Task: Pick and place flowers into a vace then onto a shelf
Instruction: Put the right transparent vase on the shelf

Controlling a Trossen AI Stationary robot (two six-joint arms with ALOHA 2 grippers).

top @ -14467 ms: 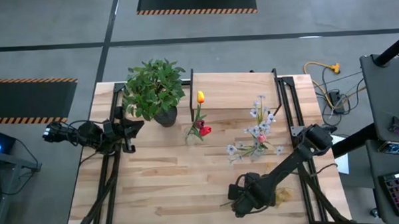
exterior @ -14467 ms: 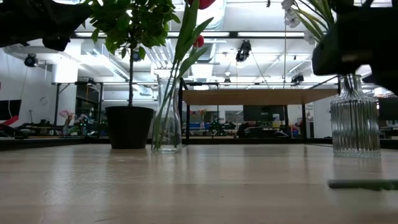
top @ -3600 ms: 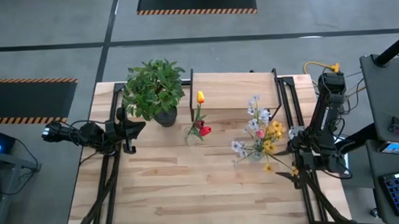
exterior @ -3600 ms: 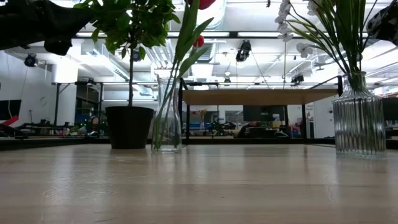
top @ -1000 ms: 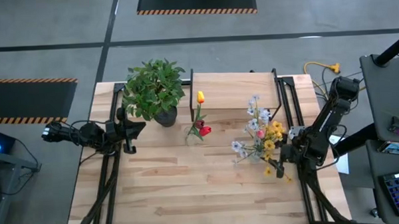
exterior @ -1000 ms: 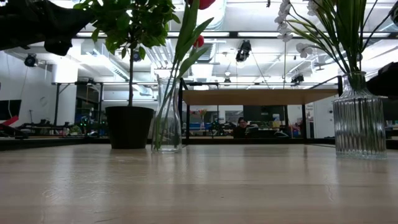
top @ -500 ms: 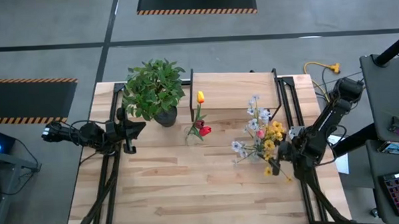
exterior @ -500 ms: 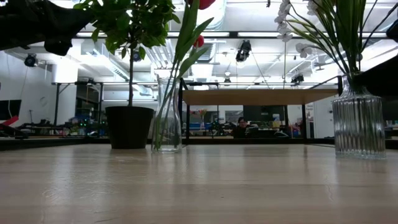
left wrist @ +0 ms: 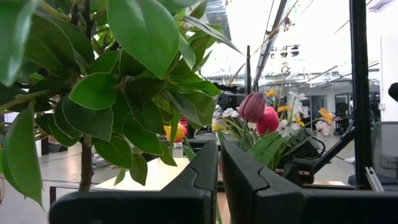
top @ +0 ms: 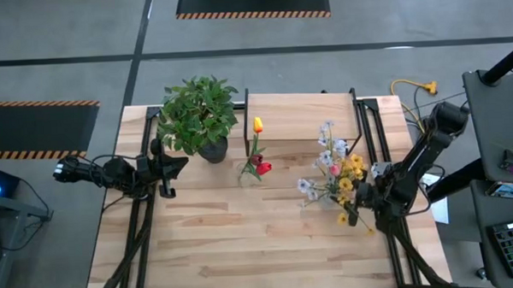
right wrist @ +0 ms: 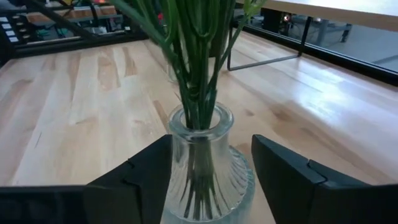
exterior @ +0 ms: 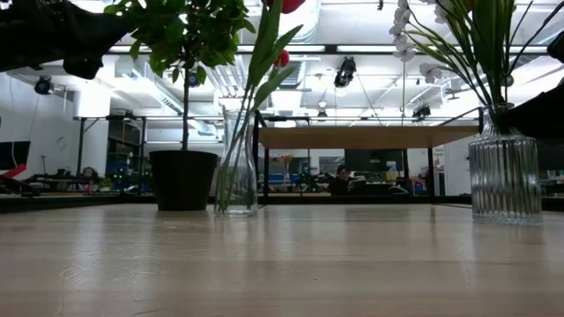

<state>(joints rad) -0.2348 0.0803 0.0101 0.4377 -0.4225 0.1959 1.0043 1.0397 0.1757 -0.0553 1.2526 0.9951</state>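
Observation:
A ribbed clear glass vase (right wrist: 202, 177) stands on its base on the table's right part (top: 331, 193) (exterior: 504, 180). It holds pale sprigs, a pink bud and yellow clusters on green stems. My right gripper (right wrist: 211, 162) (top: 353, 211) is open, level with the vase's neck, one finger on each side of it. A plain glass vase (top: 253, 168) (exterior: 238, 167) with red and yellow tulips stands mid-table. The pale wooden shelf (top: 300, 117) is at the far edge. My left gripper (top: 167, 168) (left wrist: 219, 180) is shut, at the table's left side. My right gripper comes level at the ribbed vase's neck (right wrist: 186, 134) from the table's right side, with its fingers (right wrist: 146, 171) close beside the glass on both sides. Whether they touch the glass, I cannot tell. The vase stands upright on the table.
A bushy plant in a dark pot (top: 200, 116) (exterior: 183, 180) stands at the far left, close in front of my left gripper. Black frame legs (top: 363, 127) flank the shelf. The near half of the slatted tabletop (top: 243, 247) is bare wood.
My right gripper has moved toward the table's far side, closing in on the ribbed vase until its fingers stand on either side of the neck.

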